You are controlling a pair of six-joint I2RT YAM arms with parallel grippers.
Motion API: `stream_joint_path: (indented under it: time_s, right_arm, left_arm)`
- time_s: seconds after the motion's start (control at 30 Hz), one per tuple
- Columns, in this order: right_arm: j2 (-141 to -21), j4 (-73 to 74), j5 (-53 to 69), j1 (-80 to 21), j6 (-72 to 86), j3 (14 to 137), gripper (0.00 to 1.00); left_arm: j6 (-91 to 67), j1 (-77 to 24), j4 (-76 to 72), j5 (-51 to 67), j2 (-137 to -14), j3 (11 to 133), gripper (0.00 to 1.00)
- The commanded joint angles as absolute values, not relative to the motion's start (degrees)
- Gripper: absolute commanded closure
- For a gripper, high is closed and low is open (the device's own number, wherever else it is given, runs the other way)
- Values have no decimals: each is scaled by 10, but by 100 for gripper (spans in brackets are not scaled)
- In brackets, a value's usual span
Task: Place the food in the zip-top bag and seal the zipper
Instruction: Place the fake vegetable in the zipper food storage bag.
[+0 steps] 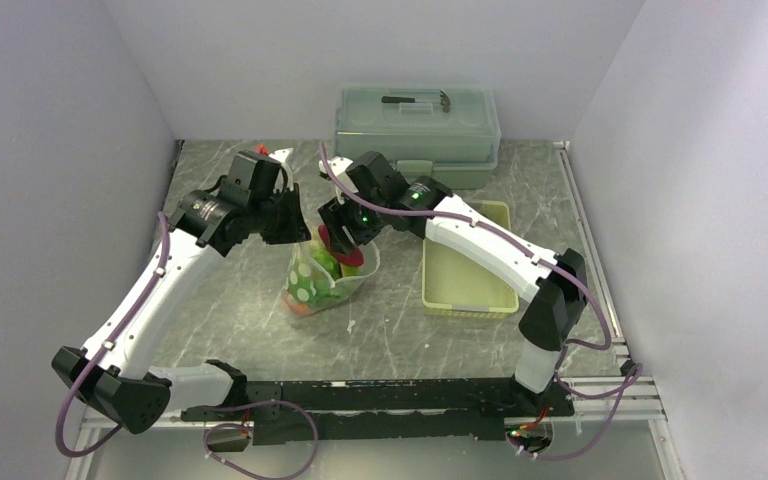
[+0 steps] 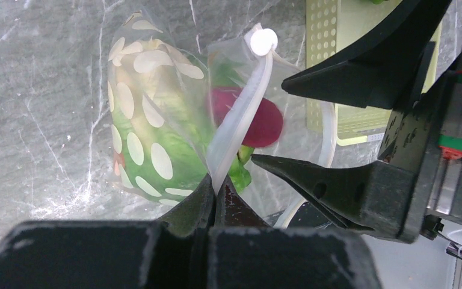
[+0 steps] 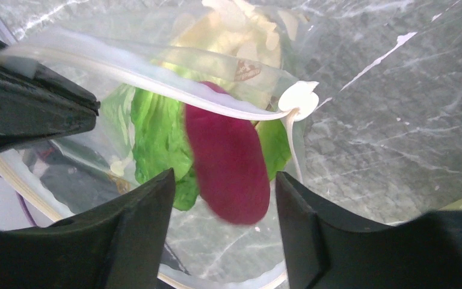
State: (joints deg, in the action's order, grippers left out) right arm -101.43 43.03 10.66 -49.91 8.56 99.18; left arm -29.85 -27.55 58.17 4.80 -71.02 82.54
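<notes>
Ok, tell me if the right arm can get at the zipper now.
Likely yes. The right gripper hangs open over the bag, and the zipper runs bare just ahead of it; the left gripper pinches it only at one end.

Robotics lab test cell, white panels enclosed a grey marbled tabletop, left arm and right arm stood bolted to a black rail at 6 o'clock.

Left arm extended, left fingers pressed together, right arm bent, right fingers spread.
</notes>
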Motion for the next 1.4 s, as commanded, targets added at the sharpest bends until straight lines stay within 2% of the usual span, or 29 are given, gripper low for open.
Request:
stream_joint_path:
  time_s: [0.0,0.13,0.4,0.6,0.8,1.17,1.37]
  right_arm:
    - [-1005,410,81,-501,88,1019,31]
    - [-1001,405,81,-501,91,1022,25]
    - [-956,389,51,-501,100,1001,25]
    - [-895,386,-16,-501,107,966,24]
    - [-837,395,-108,-497,95,930,19]
    - [-786,418,-185,-450,98,890,12]
    - [-771,423,-179,-382,126,860,11]
  left_arm:
    - [-308,-273,564,48,-688,832,100]
    - [-307,-273,565,47,-688,833,100]
    - [-307,-273,564,46,-688,832,100]
    - [-306,-273,564,48,-690,833,100]
    - [-304,-273,565,45,-691,832,100]
    - [-302,-273,566,46,-686,831,100]
    - [-300,-272,571,38,-678,827,100]
